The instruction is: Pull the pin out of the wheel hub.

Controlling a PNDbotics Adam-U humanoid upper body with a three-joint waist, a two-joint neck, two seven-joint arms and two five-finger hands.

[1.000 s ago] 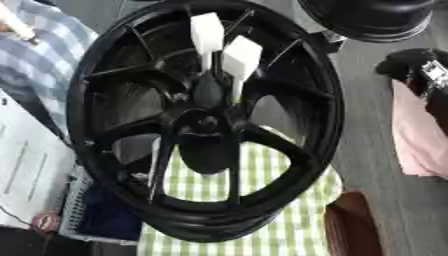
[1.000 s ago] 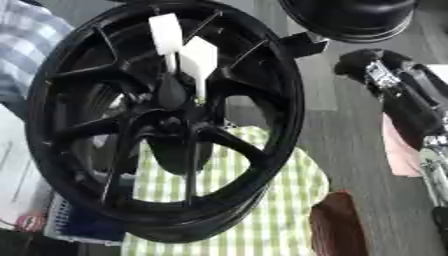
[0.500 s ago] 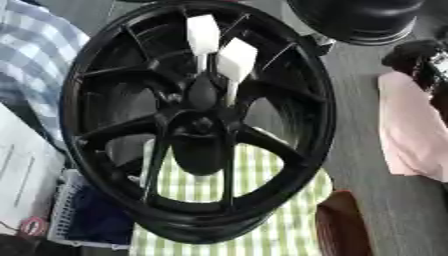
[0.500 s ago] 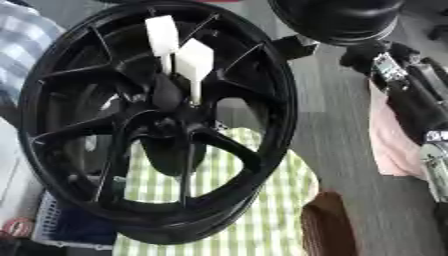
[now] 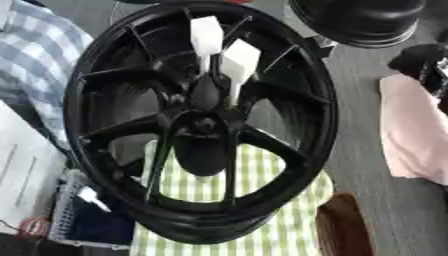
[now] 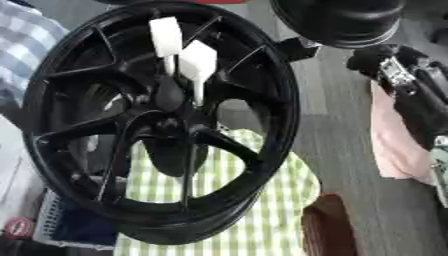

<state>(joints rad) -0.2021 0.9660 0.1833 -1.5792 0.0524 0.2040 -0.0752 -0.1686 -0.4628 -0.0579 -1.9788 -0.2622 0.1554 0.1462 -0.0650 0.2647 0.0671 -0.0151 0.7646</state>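
Left eye view shows the black wheel hub (image 5: 201, 125) lying face up on a green checked cloth (image 5: 262, 200), so the spokes and centre bore are easy to reach from above. Two white pins (image 5: 238, 62) with blocky heads stand out of the hub near the centre, tilted toward the far rim, heads well clear of the spokes, which probably leaves room for a pinch. Right hand (image 6: 411, 95) only shows as dark machinery at the right edge in the right eye view; can't tell its finger state. Left hand isn't visible.

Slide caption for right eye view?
Two white block-headed pins standing in the black spoked wheel hub; robot arm at right, untouched.
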